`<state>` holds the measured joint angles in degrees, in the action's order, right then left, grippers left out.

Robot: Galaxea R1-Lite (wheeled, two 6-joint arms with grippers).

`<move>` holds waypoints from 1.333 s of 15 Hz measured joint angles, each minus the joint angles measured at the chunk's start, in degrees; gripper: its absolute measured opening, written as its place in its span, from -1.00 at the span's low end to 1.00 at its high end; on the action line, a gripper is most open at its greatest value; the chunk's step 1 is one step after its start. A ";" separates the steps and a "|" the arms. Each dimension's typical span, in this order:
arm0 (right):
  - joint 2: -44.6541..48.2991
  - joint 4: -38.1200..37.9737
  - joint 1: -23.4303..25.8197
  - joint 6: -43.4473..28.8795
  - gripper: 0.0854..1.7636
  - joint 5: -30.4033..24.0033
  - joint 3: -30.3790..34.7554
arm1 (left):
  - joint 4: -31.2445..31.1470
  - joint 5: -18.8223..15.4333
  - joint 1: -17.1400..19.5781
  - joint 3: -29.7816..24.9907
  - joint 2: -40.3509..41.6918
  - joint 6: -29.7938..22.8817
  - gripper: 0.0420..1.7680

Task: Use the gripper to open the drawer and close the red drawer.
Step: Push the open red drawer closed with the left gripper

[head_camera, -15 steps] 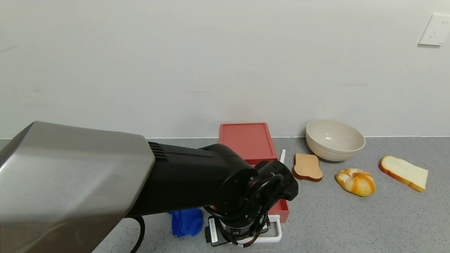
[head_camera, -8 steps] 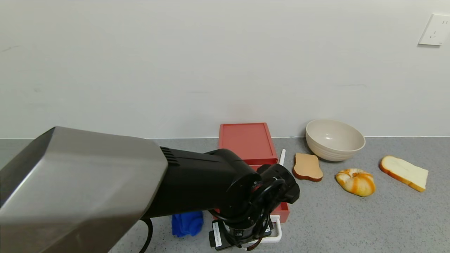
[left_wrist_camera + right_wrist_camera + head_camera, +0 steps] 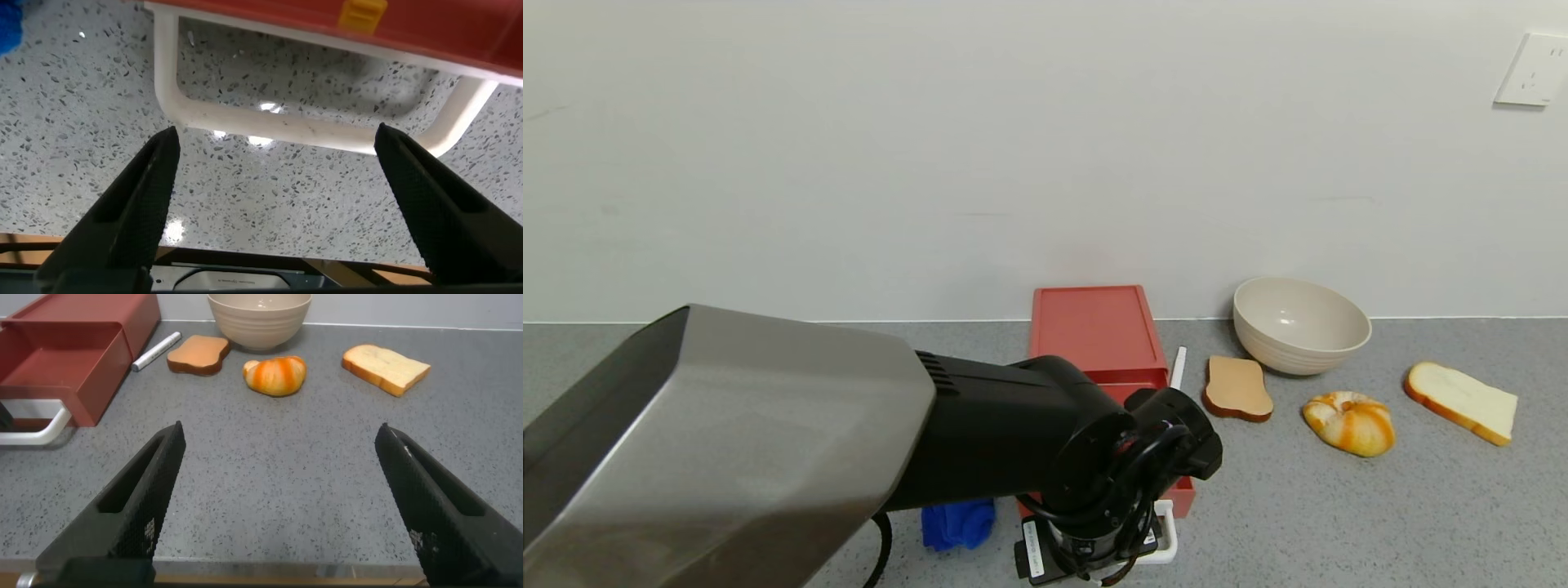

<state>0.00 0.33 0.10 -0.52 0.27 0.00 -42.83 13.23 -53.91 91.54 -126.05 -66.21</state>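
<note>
The flat salmon-red plastic drawer box (image 3: 1099,330) is sitting against the wall at the middle of the grey speckled counter (image 3: 1339,506), and its sliding tray (image 3: 61,363) is standing pulled out toward the robot, showing a hollow with a small yellow object in it. It is looking light and stiff, so the whole box is likely to skate on the smooth counter if pushed off-centre (a square push on the tray front should be safer).

The black cylindrical left gripper (image 3: 278,188) is hanging over the near end of the tray, its jaws spread wide apart and gripping nothing, with the white rectangular loop handle (image 3: 310,131) lying between them and just beyond the tips. That handle is thin, hard and probably slick; its long crossbar is the natural place to take hold or press.

The right gripper (image 3: 278,506) is idling above the counter, jaws also wide apart.

Nearby are lying a beige ceramic bowl (image 3: 1300,324), bread pieces, and a crumpled blue cloth (image 3: 960,523).
</note>
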 joint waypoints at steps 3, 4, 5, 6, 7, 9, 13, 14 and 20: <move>0.00 0.00 0.00 0.00 0.94 -0.02 0.00 | 0.20 -0.02 -0.26 -0.24 -0.46 -0.49 0.94; 0.00 -0.02 0.00 0.00 0.94 -0.02 0.00 | 0.60 0.02 -0.28 -0.37 -0.57 -0.50 0.94; 0.00 0.00 0.00 0.00 0.94 -0.02 0.00 | 1.35 0.09 -0.30 -0.63 -0.66 -0.50 0.94; 0.00 -0.02 0.00 0.01 0.94 0.00 0.00 | 2.17 0.11 -0.30 -1.05 -0.74 -0.50 0.94; 0.00 0.00 0.00 0.00 0.94 -0.02 0.00 | 2.72 0.13 -0.30 -1.40 -0.82 -0.50 0.94; 0.00 -0.02 0.00 0.00 0.94 0.00 0.00 | 2.95 0.17 -0.52 -1.66 -0.88 -0.50 0.94; 0.00 -0.02 0.00 0.01 0.94 0.00 0.00 | 3.04 0.24 -0.66 -1.74 -1.16 -0.52 0.94; 0.00 -0.02 0.00 0.01 0.94 -0.02 0.00 | 3.06 0.33 -0.66 -1.71 -1.29 -0.52 0.94; 0.00 -0.02 0.00 0.00 0.94 -0.02 0.00 | 2.93 1.29 -0.30 -1.00 -1.68 -0.38 0.94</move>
<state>0.00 0.30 0.10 -0.52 0.24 0.00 -39.90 14.52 -54.21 90.54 -127.73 -66.59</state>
